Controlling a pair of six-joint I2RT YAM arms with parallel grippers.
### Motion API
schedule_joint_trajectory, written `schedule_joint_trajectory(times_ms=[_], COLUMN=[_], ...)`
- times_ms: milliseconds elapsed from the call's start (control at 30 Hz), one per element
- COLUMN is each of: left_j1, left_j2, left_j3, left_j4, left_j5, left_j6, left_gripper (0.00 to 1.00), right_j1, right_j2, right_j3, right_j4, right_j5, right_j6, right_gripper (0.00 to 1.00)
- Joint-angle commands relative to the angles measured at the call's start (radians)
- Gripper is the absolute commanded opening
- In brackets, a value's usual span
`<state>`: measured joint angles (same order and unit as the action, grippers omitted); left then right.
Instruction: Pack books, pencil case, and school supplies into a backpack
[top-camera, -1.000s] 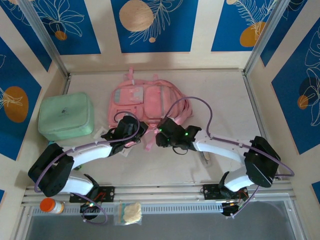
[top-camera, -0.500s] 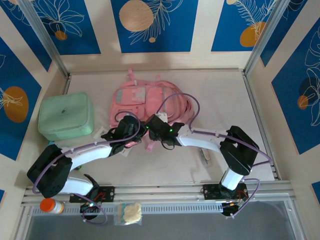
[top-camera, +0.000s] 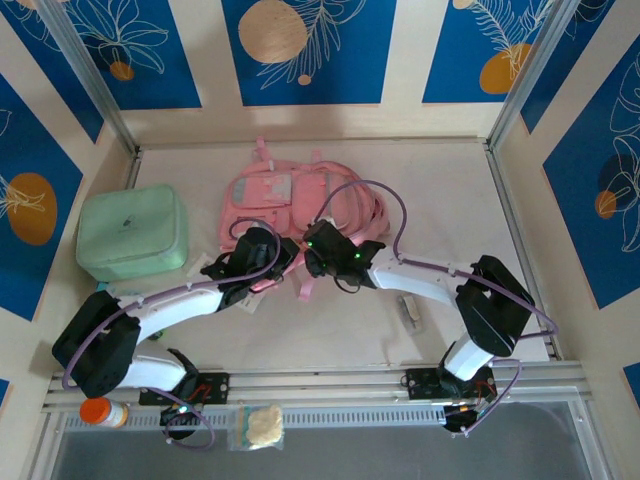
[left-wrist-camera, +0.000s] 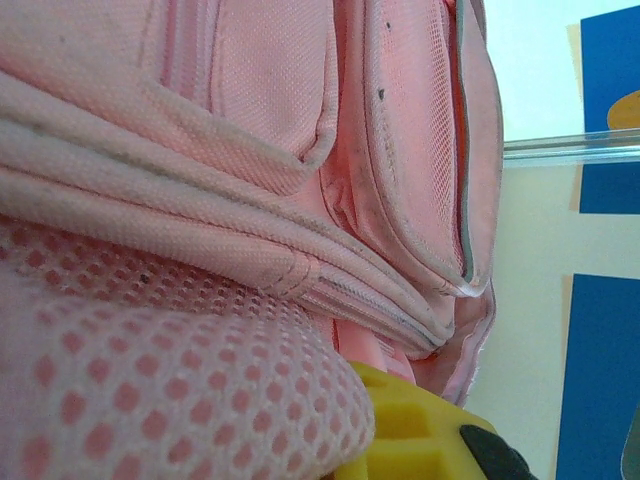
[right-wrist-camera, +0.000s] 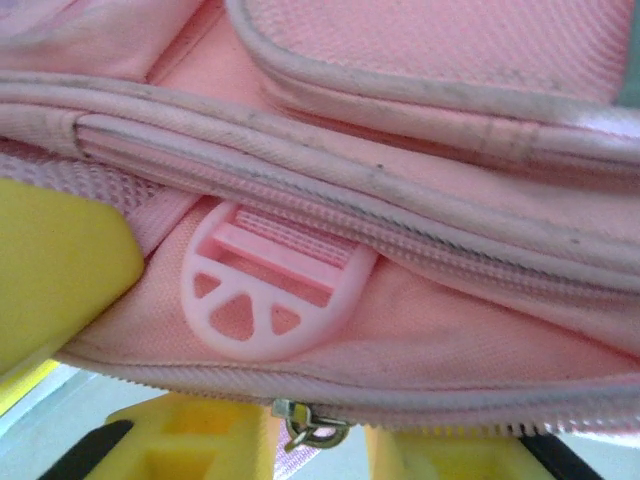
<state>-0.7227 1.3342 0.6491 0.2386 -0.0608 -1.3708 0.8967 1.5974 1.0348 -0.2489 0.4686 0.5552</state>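
Observation:
The pink backpack (top-camera: 300, 200) lies flat in the middle of the table. My left gripper (top-camera: 266, 262) sits at its near edge, shut on the backpack's pink mesh fabric (left-wrist-camera: 170, 380), which bulges over its yellow finger (left-wrist-camera: 420, 430). My right gripper (top-camera: 318, 256) is right beside it at the same edge. In the right wrist view the right gripper (right-wrist-camera: 315, 452) is open, its yellow fingers (right-wrist-camera: 190, 440) a small gap apart, with the metal zipper pull (right-wrist-camera: 310, 425) hanging between them, untouched. A round pink strap buckle (right-wrist-camera: 265, 295) sits just above. A small grey-white oblong supply (top-camera: 410, 308) lies on the table in front of the right forearm.
A padded mint-green zip case (top-camera: 132, 232) stands left of the backpack. An orange-capped bottle (top-camera: 100, 411) and a small clear bag (top-camera: 258, 425) rest on the front rail. Metal frame posts and walls close in the table (top-camera: 450, 200) on three sides.
The right arm has shifted only a little at the backpack's near edge beside the left gripper, its jaws narrowing. The left gripper has stayed put, still shut.

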Motion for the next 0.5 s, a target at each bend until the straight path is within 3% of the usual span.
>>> schedule_joint_trajectory(times_ms=[0, 167, 267, 467], left_j1=[-0.018, -0.019, -0.019, -0.016], left_j2=[-0.024, -0.024, -0.024, -0.035], left_j3=[0.050, 0.057, 0.060, 0.057], left_j4=[0.069, 0.054, 0.044, 0.017], left_j5=[0.064, 0.061, 0.054, 0.028], left_j6=[0.031, 0.035, 0.042, 0.055], left_gripper=[0.00, 0.00, 0.00, 0.00], right_j1=[-0.024, -0.016, -0.024, -0.017], right_j2=[-0.001, -0.004, 0.006, -0.036], right_j3=[0.006, 0.005, 0.042, 0.006], right_j4=[0.057, 0.110, 0.036, 0.017], right_j5=[-0.035, -0.020, 0.050, 0.017], right_j6=[-0.091, -0.164, -0.139, -0.106], right_gripper=[0.30, 0.30, 0.24, 0.13])
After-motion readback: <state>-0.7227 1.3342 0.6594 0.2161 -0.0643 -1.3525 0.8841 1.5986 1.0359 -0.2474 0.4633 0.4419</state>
